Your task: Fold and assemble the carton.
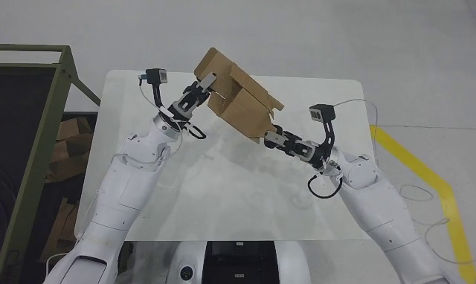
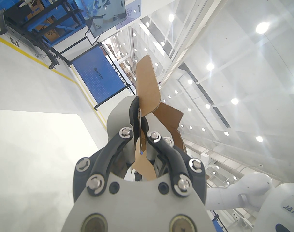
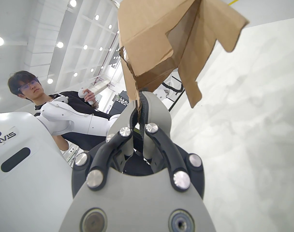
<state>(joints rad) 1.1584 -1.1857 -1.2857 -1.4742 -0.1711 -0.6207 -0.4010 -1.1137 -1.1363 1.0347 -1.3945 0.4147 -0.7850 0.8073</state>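
- Standing by the white desk (image 1: 223, 210): a brown cardboard carton (image 1: 239, 99) is held over its far half, slung between the two arms.
- Carton is tilted and only half opened. The body makes a rough tube, and loose flaps stick out at odd angles: one toward the far side, one toward the right arm.
- Left gripper (image 1: 207, 82) is clamped on the carton's far-left edge. From its own wrist view, the left gripper (image 2: 138, 112) has its dark pads (image 2: 134, 112) pinching a thin sheet of cardboard edge-on. A rounded flap (image 2: 148, 85) rises just past the fingertips.
- Right gripper (image 1: 265, 138) is closed on the carton's near-right lower corner. From the right wrist view, the gripper (image 3: 139, 102) nips a frayed cardboard edge, with the carton (image 3: 156, 25) spreading out above it.
- The shaded inside of the carton shows darker brown just above the right gripper's hold.
- Both holds are at the carton's edges, on opposite ends.
- The carton's lowest corner hangs well clear of the desk.
- Off the desk's left side stands a green metal frame (image 1: 68, 70), with flat cardboard pieces (image 1: 71, 143) piled beside and below it.
- A yellow line (image 1: 416, 165) is painted on the floor to the right of the desk.
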